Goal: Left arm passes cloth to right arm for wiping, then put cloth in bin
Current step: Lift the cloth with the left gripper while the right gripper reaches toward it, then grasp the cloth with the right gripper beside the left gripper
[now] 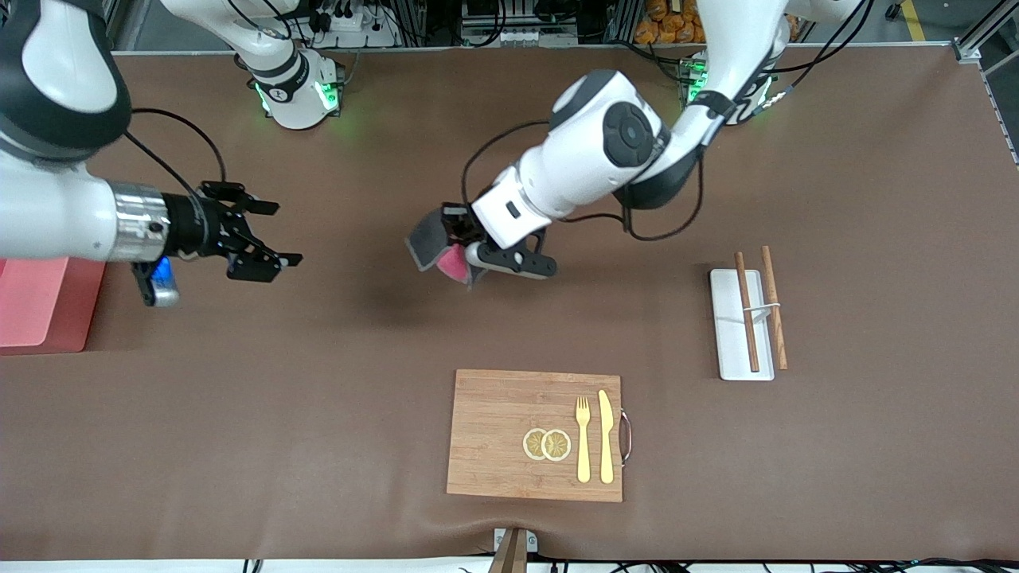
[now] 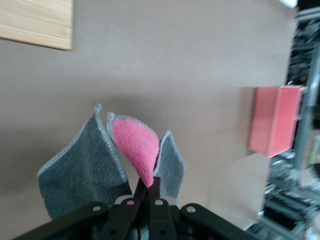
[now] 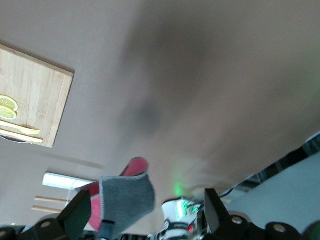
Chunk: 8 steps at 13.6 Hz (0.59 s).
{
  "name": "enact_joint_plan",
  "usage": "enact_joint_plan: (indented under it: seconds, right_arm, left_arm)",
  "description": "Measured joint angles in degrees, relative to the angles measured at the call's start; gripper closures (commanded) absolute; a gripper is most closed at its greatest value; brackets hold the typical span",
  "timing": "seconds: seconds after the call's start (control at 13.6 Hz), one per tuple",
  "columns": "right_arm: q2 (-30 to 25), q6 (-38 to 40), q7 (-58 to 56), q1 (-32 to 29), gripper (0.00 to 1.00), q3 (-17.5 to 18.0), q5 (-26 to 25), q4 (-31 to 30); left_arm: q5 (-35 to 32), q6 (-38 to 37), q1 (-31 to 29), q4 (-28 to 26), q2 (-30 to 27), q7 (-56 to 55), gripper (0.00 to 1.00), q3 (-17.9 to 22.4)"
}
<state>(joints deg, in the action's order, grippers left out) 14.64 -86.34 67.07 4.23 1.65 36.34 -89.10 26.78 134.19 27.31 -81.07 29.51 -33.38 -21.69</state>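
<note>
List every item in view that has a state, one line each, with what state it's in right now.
left gripper: shut on the cloth, up over bare table
cloth: hanging folded, pink side showing
right gripper: open, holding nothing
bin: open-topped, no cloth inside
wooden board: flat, carrying lemon slices, fork, knife

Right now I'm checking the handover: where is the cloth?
The cloth hangs clamped in the left gripper above bare table mid-table, with the open right gripper apart from it.

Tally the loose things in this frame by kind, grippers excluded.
Cloth: 1
Bin: 1
Wooden board: 1
Lemon slices: 2
Fork: 1
Knife: 1
White tray: 1
Chopsticks: 2
Total: 10
</note>
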Motion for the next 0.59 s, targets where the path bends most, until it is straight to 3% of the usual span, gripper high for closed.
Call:
enact_joint_plan:
  seconds: [0.22, 0.59]
  right_arm:
    - [3.21, -4.21, 2.75, 0.63, 0.0, 0.07, 2.89, 0.0]
    - [5.54, -10.26, 9.87, 7.61, 0.0, 0.17, 5.99, 0.03]
  left_arm:
    - [4.35, 6.06, 1.51, 0.02, 0.16, -1.42, 1.0, -0.01]
    - [4.59, 16.35, 4.24, 0.04, 0.67, -5.39, 1.0, 0.01]
